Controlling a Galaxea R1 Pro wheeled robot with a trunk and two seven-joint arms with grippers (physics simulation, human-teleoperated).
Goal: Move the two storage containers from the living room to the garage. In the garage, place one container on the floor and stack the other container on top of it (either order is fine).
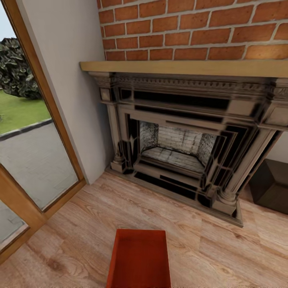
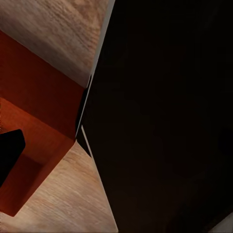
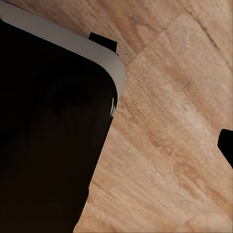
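- Directly ahead in the head view, one storage container [image 1: 139,259] is seen on the light wood-plank floor [image 1: 224,256] of the living room, its open top facing up, in front of the stone fireplace [image 1: 180,144] and well apart from the glass door [image 1: 28,132].
- For a good pick-up, the base is best brought square to the container, so that its two long walls can be reached evenly from both sides.
- Seen from the left wrist view, a red-orange wall of the container [image 2: 39,145] lies just beside the robot's dark body [image 2: 165,116]; a dark shape [image 2: 9,150] at the edge is taken for part of the left hand, and whether it is spread or pressed together cannot be told.
- Seen from the right wrist view, wood planks [image 3: 170,136] and the dark body [image 3: 48,136] are shown; a dark tip [image 3: 226,143] is glimpsed, and the right hand's state cannot be told either.
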